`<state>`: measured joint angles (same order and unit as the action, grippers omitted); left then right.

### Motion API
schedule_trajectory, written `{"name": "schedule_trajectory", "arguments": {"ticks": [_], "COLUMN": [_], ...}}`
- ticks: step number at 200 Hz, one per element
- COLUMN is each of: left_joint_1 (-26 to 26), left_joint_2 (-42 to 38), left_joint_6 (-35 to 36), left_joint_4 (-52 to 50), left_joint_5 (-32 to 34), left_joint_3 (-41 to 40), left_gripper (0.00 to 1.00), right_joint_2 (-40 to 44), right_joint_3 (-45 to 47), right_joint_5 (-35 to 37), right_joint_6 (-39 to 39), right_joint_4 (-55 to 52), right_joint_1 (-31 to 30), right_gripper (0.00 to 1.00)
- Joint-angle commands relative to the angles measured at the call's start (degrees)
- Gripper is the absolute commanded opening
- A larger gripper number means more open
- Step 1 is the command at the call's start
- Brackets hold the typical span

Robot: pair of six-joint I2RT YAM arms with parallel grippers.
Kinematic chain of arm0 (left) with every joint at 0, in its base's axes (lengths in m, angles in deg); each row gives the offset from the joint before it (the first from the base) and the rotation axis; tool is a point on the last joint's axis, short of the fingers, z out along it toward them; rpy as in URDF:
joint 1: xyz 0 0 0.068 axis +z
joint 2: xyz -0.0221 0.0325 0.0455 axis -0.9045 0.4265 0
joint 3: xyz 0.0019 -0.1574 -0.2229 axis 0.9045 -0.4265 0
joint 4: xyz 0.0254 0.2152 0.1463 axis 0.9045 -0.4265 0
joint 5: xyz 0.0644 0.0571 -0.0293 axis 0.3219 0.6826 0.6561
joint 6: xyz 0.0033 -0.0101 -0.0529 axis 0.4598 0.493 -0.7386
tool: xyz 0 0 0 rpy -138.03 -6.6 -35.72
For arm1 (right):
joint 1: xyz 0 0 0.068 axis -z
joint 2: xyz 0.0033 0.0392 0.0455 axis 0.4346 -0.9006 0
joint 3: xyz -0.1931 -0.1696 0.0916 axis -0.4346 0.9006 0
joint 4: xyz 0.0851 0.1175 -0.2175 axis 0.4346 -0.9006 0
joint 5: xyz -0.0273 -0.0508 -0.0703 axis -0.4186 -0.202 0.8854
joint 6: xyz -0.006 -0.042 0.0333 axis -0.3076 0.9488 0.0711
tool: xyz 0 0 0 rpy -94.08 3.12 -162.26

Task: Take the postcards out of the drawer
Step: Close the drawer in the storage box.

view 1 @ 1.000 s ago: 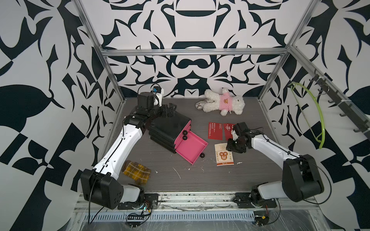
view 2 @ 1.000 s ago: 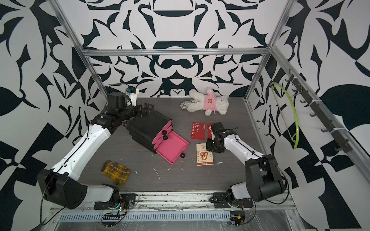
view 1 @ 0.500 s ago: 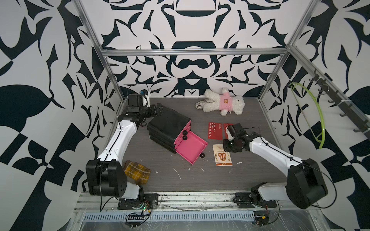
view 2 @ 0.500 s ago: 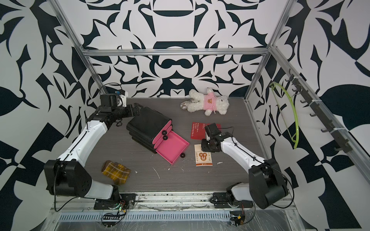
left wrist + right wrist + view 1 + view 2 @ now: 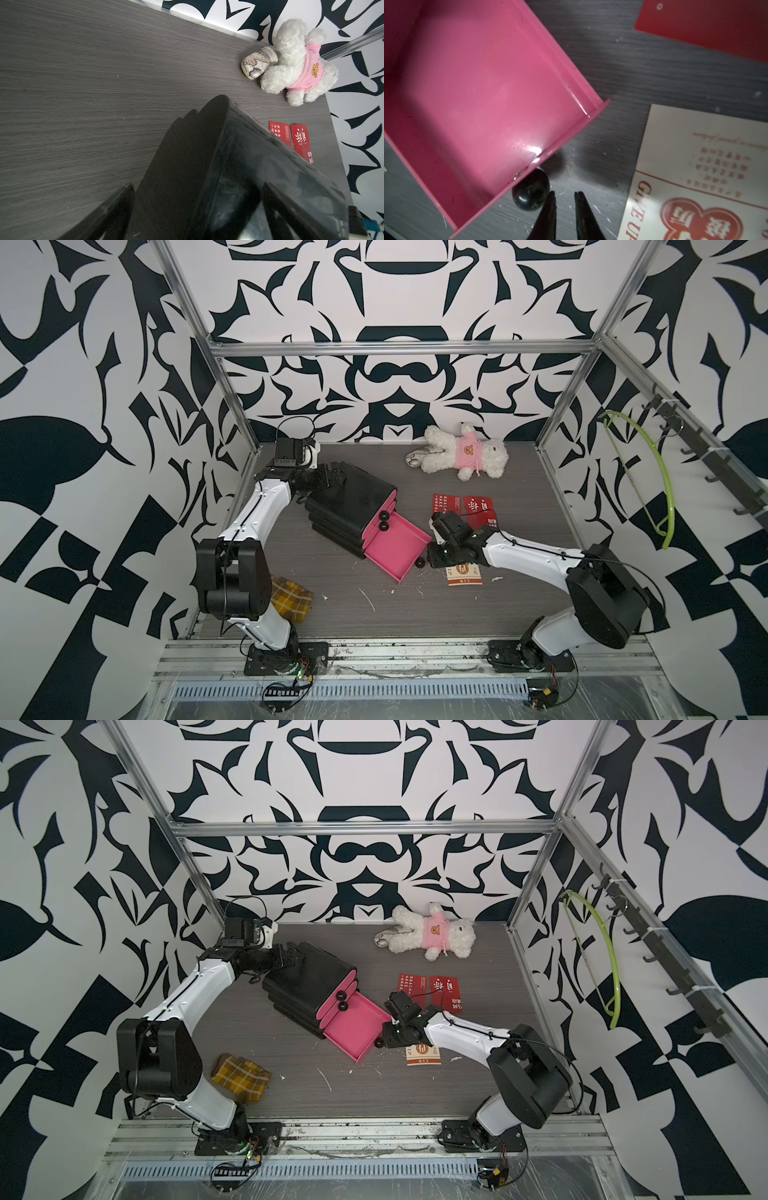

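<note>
robot test cell in lab, not home: aluminium frame (image 5: pixel 399 349) boxed by black-and-white patterned panels (image 5: pixel 83 364); two white arms (image 5: pixel 257 514) bolted to slotted metal rail (image 5: pixel 415 655) along front edge of grey wood-grain table (image 5: pixel 436 614); exposed wiring (image 5: pixel 286 693); hook rack (image 5: pixel 719 466) on side panel.

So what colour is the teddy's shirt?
Pink, with a little orange bear face. The teddy's shirt shows best in the left wrist view.

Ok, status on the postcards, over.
Left gripper open, at cabinet back. Right gripper narrowly open, empty, beside drawer knob. Postcards all on table; pink drawer looks empty. Nothing blocking.
</note>
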<state>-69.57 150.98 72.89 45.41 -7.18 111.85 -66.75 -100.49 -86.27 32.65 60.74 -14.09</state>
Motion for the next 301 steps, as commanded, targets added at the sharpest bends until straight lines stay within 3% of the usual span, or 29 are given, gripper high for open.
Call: {"name": "schedule_trajectory", "arguments": {"ticks": [1,91,143,257,301], "left_joint_1": [0.0,-0.01,0.06,0.04,0.0], "left_joint_2": [0.86,3.09,3.28,3.09,3.28], "left_joint_6": [0.4,-1.64,-2.54,-2.9,-3.06], "left_joint_4": [-2.51,-2.74,-2.59,-3.0,-3.23], "left_joint_5": [-1.83,-6.2,-7.95,-8.72,-9.08], "left_joint_3": [1.09,0.83,1.07,1.62,1.64], "left_gripper": [0.99,0.98,0.98,0.98,0.98], "right_joint_2": [-0.58,-3.37,-10.94,-3.46,-5.23], "right_joint_3": [-2.04,-3.24,-5.4,-3.46,-2.32], "right_joint_5": [1.46,-0.69,-4.06,0.2,0.04], "right_joint_6": [-1.28,-0.32,-3.8,-1.42,-1.69], "right_joint_4": [6.43,19.98,28.71,22.36,21.59], "right_joint_1": [-0.31,-1.25,-1.98,-2.16,-2.16], "right_gripper": [0.19,0.19,0.18,0.16,0.12]}}
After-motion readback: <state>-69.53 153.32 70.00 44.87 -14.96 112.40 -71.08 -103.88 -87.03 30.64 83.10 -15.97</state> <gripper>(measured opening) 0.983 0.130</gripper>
